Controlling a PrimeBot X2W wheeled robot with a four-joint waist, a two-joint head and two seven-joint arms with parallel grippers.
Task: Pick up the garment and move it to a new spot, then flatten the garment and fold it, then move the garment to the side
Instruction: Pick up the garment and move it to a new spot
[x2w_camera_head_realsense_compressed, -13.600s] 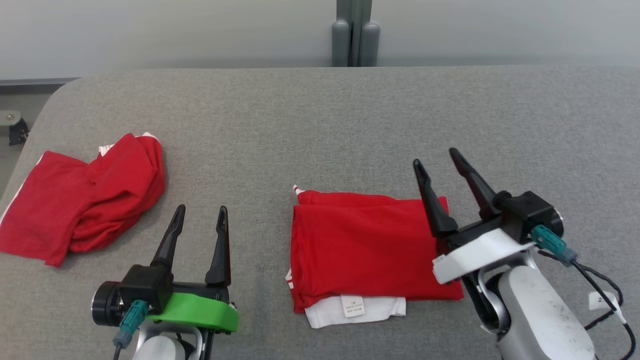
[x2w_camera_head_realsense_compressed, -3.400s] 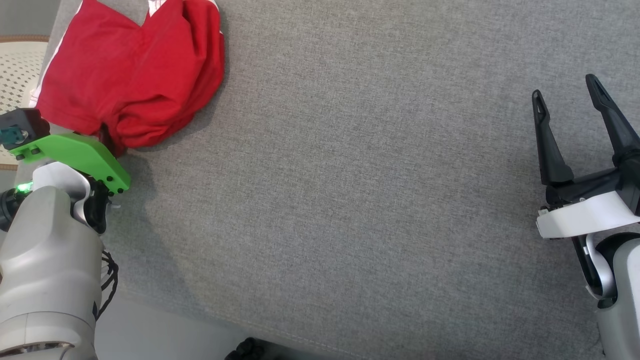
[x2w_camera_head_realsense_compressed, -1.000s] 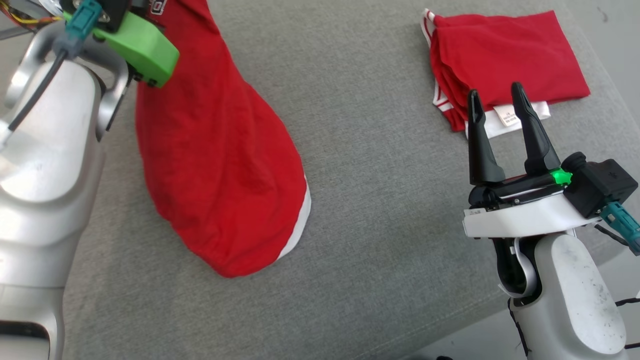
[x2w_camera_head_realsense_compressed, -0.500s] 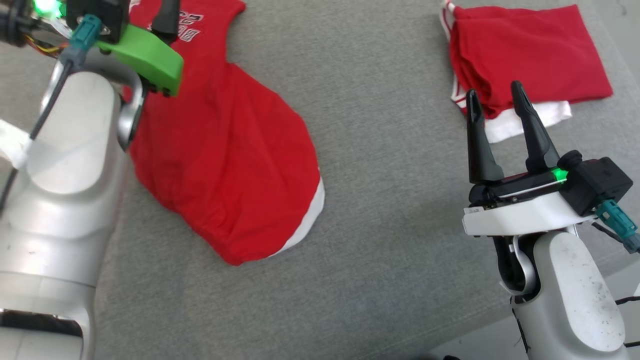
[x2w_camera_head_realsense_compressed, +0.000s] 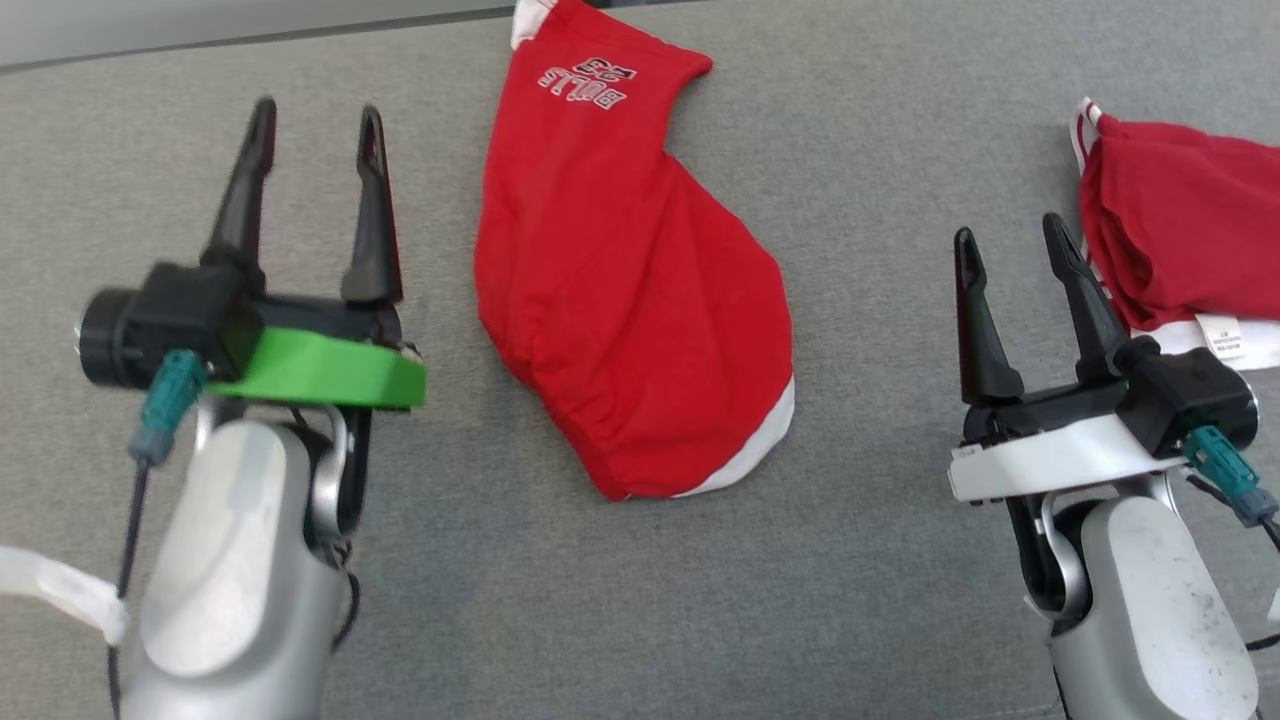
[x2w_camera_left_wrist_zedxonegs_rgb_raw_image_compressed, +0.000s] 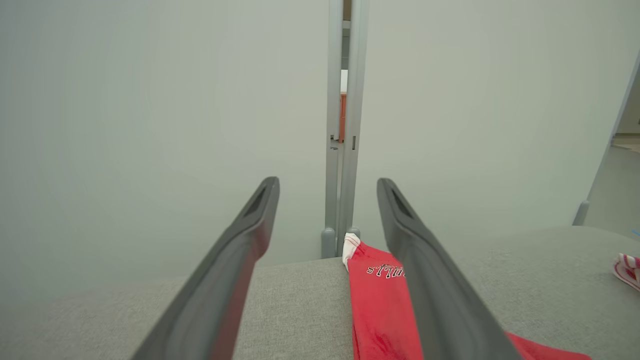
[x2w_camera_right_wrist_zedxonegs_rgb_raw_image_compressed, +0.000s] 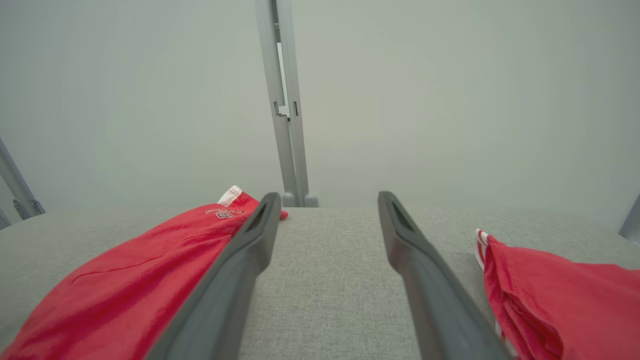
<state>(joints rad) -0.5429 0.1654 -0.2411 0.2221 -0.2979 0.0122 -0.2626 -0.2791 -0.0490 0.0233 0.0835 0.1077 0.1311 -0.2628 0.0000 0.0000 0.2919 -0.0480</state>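
The garment (x2w_camera_head_realsense_compressed: 625, 300), red with white trim and a small printed logo near its far end, lies stretched lengthwise in the middle of the grey table (x2w_camera_head_realsense_compressed: 880, 560). It also shows in the left wrist view (x2w_camera_left_wrist_zedxonegs_rgb_raw_image_compressed: 380, 305) and the right wrist view (x2w_camera_right_wrist_zedxonegs_rgb_raw_image_compressed: 135, 280). My left gripper (x2w_camera_head_realsense_compressed: 315, 130) hovers to the left of it, open, with nothing between its fingers. My right gripper (x2w_camera_head_realsense_compressed: 1010, 245) stands open to the right of the garment, empty too.
A second red garment (x2w_camera_head_realsense_compressed: 1185, 235), folded with white trim and a white label, lies at the table's right edge, just right of my right gripper. It appears in the right wrist view (x2w_camera_right_wrist_zedxonegs_rgb_raw_image_compressed: 560, 300). A pale wall with a grey post (x2w_camera_left_wrist_zedxonegs_rgb_raw_image_compressed: 342, 125) stands behind the table.
My left gripper has stayed open and moved away from the garment, which lies flat on the table. The left arm has drawn back to the garment's left. The head camera has shifted.
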